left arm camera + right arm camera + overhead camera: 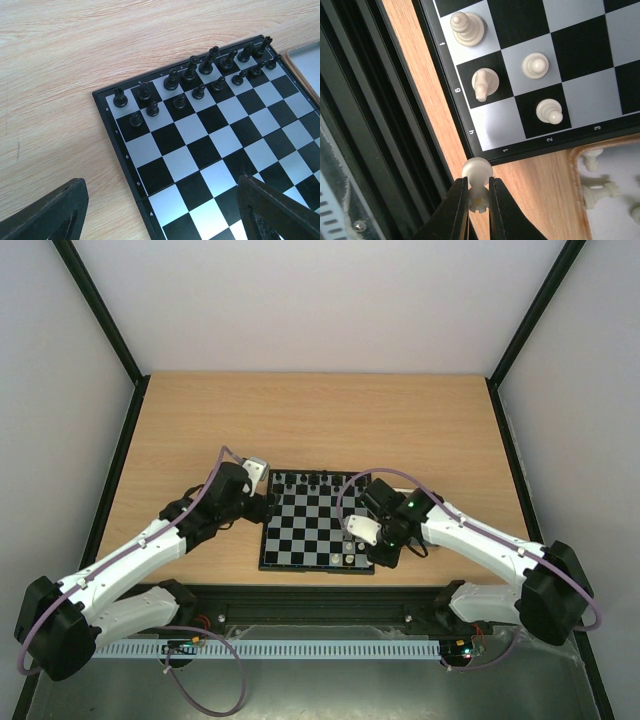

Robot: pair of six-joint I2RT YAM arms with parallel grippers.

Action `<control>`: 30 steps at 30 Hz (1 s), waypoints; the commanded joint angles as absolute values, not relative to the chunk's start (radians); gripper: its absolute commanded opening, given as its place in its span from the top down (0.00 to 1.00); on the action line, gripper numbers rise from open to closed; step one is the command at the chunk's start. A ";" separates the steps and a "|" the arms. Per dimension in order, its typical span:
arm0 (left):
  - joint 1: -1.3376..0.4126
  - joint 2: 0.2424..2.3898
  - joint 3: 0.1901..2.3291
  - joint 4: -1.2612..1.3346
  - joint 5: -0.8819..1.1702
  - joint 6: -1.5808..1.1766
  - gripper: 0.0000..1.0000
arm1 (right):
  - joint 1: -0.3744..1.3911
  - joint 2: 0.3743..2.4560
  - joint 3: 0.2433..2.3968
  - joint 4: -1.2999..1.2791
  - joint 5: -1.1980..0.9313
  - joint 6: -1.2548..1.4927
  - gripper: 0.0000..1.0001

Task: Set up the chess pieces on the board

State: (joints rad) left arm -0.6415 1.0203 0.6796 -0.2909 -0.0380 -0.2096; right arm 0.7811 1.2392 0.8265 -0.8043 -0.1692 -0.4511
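- Overhead, the board (310, 525) lies mid-bench by the near edge, with black pieces (310, 480) along its far rows. The left gripper (264, 504) is at its left side, the right gripper (383, 552) at its near right corner.
- Left wrist: its fingers (45, 215) stand wide apart with nothing between them, over the board's left part.
- Right wrist: its fingers (455, 210) pinch a white rook (477, 172) over the board's border. Four white pieces (535, 65) stand on squares close by, and more lie in a tray (615, 165).
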 commanded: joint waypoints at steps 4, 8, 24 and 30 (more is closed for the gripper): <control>-0.647 1.025 0.680 -0.297 -0.046 -0.213 0.16 | 0.804 1.196 0.792 -0.726 -0.125 -0.506 0.92; -0.647 1.027 0.682 -0.296 -0.049 -0.212 0.16 | 0.814 1.225 0.786 -0.713 -0.125 -0.509 0.92; -0.647 1.035 0.682 -0.293 -0.040 -0.209 0.16 | 0.867 1.307 0.746 -0.627 -0.065 -0.482 0.92; -0.647 1.036 0.680 -0.293 -0.037 -0.209 0.16 | 0.872 1.330 0.742 -0.611 -0.055 -0.482 0.92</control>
State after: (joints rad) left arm -0.6415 1.0294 0.6796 -0.2909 -0.0380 -0.2100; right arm 0.8639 1.3136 0.7559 -0.6079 -0.0689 -0.4866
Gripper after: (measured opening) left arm 0.841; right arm 0.084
